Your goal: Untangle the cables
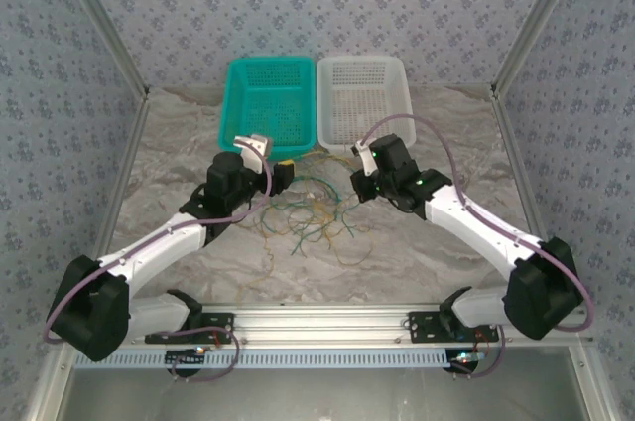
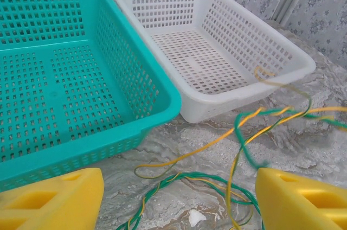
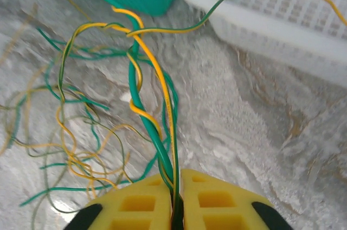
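A tangle of thin green and yellow cables (image 1: 313, 212) lies on the marble table between the two arms, in front of the baskets. My right gripper (image 3: 177, 197) is shut on a twisted bundle of green and yellow cables (image 3: 145, 105) that rises from the pile toward its yellow pads. In the top view the right gripper (image 1: 363, 181) sits at the pile's right edge. My left gripper (image 2: 179, 197) is open, its yellow fingers (image 2: 51, 197) wide apart over more cables (image 2: 217, 178) on the table. It sits at the pile's left edge (image 1: 281, 175).
A teal basket (image 1: 268, 108) and a white basket (image 1: 364, 101) stand side by side at the back of the table, just beyond the cables. The marble tabletop (image 1: 179, 143) is walled by patterned panels left, right and behind.
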